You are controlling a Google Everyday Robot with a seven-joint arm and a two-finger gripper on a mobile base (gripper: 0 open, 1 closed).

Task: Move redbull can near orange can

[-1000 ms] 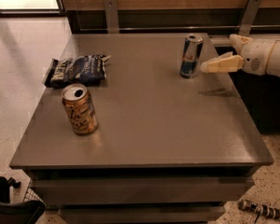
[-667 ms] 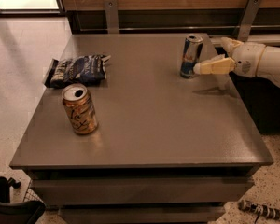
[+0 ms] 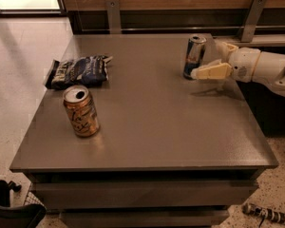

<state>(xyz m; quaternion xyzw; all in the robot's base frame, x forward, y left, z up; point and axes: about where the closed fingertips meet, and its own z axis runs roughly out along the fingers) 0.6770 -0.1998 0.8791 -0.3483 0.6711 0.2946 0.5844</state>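
The redbull can, slim, blue and silver, stands upright near the table's far right edge. The orange can, stouter and orange-gold with cursive lettering, stands upright at the front left of the table. My gripper reaches in from the right at the redbull can's height. It is open, with one pale finger close beside the can's front right side and the other behind it. The can is not held.
A dark blue chip bag lies at the table's left, behind the orange can. The grey table has a wooden wall with metal brackets behind it. Dark objects lie on the floor at the lower left and lower right.
My gripper has moved left, closing the gap to the redbull can. Both cans and the chip bag have stayed in place.
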